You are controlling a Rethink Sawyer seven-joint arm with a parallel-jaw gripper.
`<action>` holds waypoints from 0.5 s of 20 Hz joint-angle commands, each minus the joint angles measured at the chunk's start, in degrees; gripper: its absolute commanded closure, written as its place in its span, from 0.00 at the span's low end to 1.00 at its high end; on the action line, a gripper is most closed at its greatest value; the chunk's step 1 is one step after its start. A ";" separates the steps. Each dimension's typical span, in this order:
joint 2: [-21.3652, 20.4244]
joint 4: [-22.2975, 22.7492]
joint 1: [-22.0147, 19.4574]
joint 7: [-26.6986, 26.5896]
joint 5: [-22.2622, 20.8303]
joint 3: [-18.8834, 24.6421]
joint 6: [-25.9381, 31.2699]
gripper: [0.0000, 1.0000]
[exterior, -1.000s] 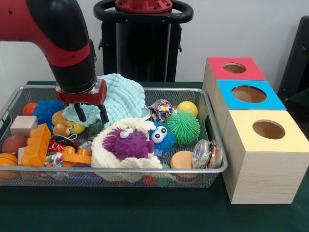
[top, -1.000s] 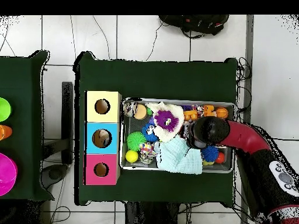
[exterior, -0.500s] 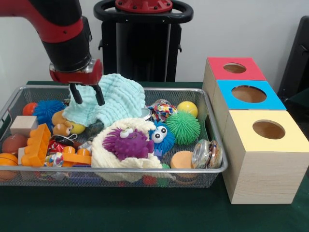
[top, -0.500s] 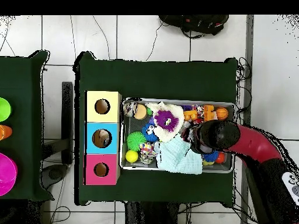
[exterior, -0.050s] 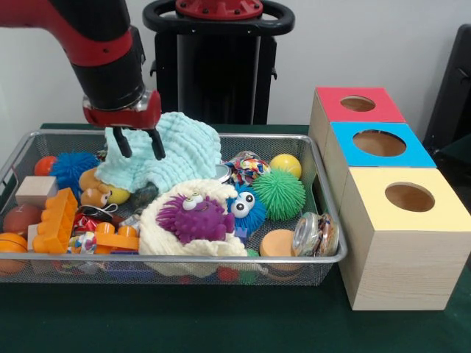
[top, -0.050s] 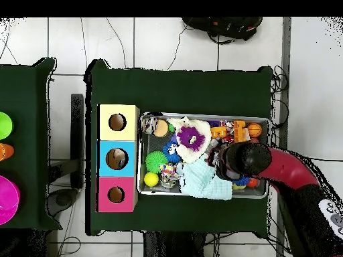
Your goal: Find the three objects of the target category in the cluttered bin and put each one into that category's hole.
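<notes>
A wire bin holds a jumble of toys. A mint knitted cloth is heaped at its back. My gripper hangs open just above the cloth's left part, with nothing between its fingers. Around it lie a blue spiky ball, a purple spiky toy on a cream cloth, a green spiky ball, a yellow ball and an orange brick. In the overhead view the arm hides the gripper, beside the cloth.
Beside the bin stand three wooden boxes with round holes: red, blue and yellow. A glass jar lies in the bin's front right corner. A second table with coloured bowls shows in the overhead view.
The gripper rose out of the toys at the bin's left, then shifted slightly right over the mint cloth. It stayed open and the toys did not move.
</notes>
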 commanded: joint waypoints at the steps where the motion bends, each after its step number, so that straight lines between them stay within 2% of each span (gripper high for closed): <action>1: 5.47 11.45 2.34 5.72 -6.51 -2.77 -13.97 0.00; 5: 7.52 13.94 3.90 7.32 -8.99 -5.48 -21.04 0.00; 10: 9.85 14.42 4.71 6.14 -9.89 -7.20 -24.93 0.00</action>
